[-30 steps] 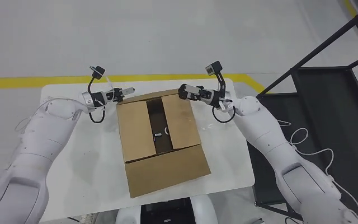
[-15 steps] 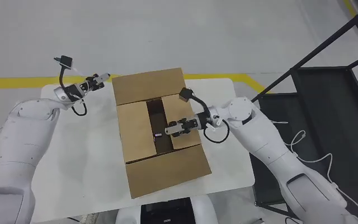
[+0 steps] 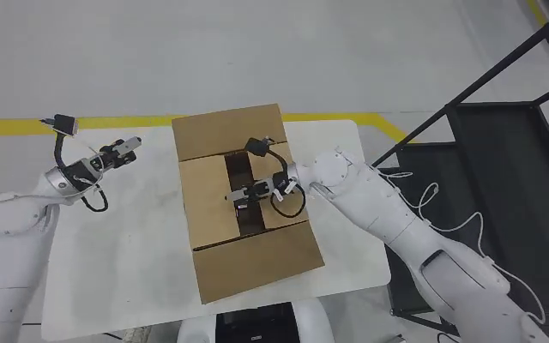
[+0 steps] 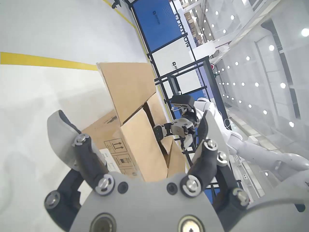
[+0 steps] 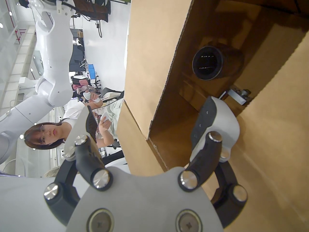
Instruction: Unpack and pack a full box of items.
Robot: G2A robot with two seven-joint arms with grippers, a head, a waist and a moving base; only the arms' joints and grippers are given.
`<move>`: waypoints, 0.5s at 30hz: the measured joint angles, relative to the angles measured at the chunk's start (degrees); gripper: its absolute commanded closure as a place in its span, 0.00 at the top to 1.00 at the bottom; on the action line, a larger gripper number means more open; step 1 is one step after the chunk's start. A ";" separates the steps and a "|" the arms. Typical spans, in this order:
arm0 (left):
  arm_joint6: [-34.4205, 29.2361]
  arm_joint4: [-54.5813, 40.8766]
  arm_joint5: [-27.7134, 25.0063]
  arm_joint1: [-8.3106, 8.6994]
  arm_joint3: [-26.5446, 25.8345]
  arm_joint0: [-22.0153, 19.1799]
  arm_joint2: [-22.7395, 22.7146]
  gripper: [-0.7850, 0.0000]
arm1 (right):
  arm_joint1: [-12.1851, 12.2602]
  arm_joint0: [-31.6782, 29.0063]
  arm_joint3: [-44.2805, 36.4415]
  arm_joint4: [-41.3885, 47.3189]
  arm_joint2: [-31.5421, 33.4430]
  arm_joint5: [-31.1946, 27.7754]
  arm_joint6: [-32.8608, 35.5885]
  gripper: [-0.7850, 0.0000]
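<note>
Bench [image 3: 120, 249]: white, bears box [image 3: 214, 231] at its middle.

Box: brown cardboard, top undone. Far flap [image 3: 227, 130] laid back and away, near flap [image 3: 257, 261] folded out toward the robot. Two side flaps [image 3: 204, 184] lowered over the opening, a dark gap between them.

Right claw [image 3: 240, 196]: hangs over that gap, pointing toward the left side flap. Released, fingers [image 5: 214, 119] spread wide with a flap's edge between them, grasping nothing. Cannot tell whether either finger touches the cardboard.

Left claw [image 3: 130, 143]: hovers by the bench's far left corner, well apart from the box. Released too, empty, aimed at the box's side.

Cylinder [image 5: 208, 63]: dark, seen end-on, lies deep inside the box under the gap.

Metal part [image 5: 237, 95]: small, pale, just beside the cylinder.
</note>
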 measured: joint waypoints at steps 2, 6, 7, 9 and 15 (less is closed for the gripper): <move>0.27 -0.28 0.52 0.13 -1.72 1.20 -0.84 1.00 | -0.49 -0.03 0.58 1.35 -0.60 -0.22 0.47 1.00; 0.78 -0.40 1.08 0.24 -3.54 2.44 -1.92 1.00 | -1.63 -0.34 1.16 6.01 -1.66 -1.60 2.18 1.00; 0.81 -0.43 1.15 0.25 -3.63 2.56 -2.08 1.00 | -1.84 -0.51 1.00 7.08 -1.80 -1.98 2.62 1.00; 0.87 -0.66 1.24 0.25 -3.52 2.78 -2.35 1.00 | -2.23 -0.90 0.33 9.64 -1.91 -3.04 3.74 1.00; 0.54 -2.01 0.95 0.20 -2.75 2.95 -2.83 1.00 | -2.72 -2.28 -4.52 15.23 -0.20 -8.18 3.28 1.00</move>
